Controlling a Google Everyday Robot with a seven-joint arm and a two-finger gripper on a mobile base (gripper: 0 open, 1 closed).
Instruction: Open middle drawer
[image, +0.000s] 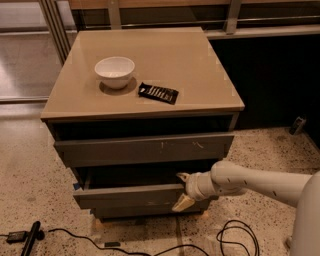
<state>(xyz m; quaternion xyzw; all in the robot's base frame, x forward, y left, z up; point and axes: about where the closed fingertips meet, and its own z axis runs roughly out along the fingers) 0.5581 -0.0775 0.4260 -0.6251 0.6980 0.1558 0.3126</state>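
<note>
The cabinet has three grey drawers. The middle drawer is a plain dark grey panel, pulled out a little past the drawer below it, with a dark gap above. My gripper is at the right part of the drawer's top edge. One finger reaches over the edge into the gap and the cream finger is clear of the front face, so the jaws are open and don't clamp the panel. The white arm comes in from the right.
The top drawer, wide with pale scratches, sits slightly out above. The bottom drawer is narrow. A white bowl and a black packet lie on the tan top. Cables and a black tool lie on the floor.
</note>
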